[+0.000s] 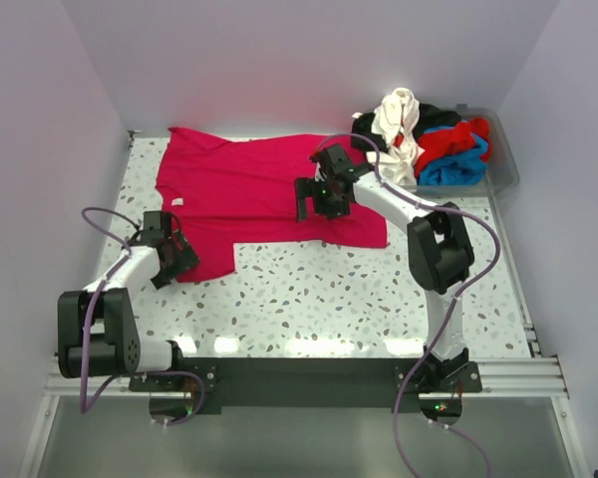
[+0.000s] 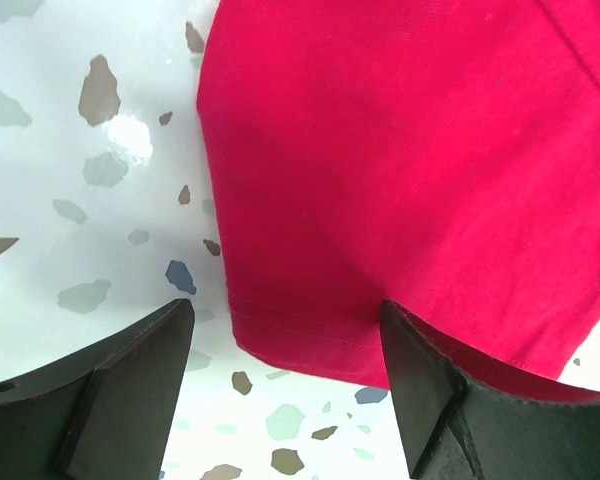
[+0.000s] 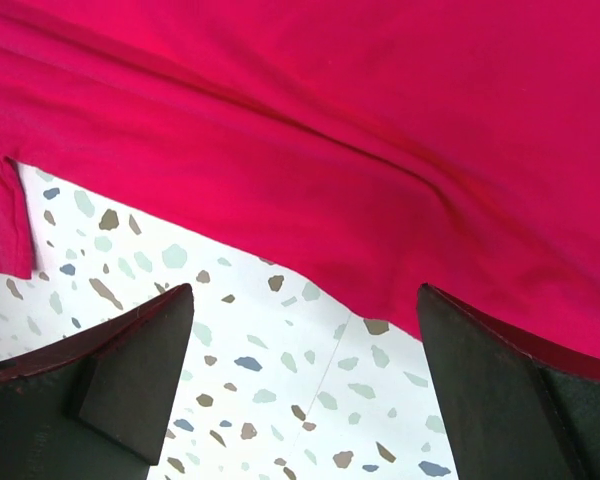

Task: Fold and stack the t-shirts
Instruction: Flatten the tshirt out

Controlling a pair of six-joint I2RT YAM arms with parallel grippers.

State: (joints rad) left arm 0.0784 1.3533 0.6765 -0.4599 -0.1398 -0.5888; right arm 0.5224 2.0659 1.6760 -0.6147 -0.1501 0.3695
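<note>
Crimson-pink t-shirt (image 1: 249,189) lies spread flat on the speckled desk (image 1: 329,289), left of centre and reaching to the far edge. Nearest, the left hand (image 1: 176,257) sits low at the shirt's near-left corner. Its fingers stand apart with the hemmed corner lying between them, and nothing is clamped. Farther in, the right hand (image 1: 319,209) is over the shirt's near hem at mid-desk, fingers wide apart, holding nothing. At the far right corner a clear grey bin (image 1: 505,169) holds a heap of t-shirts (image 1: 429,139), cream-white, black, red and blue, crumpled together.
</note>
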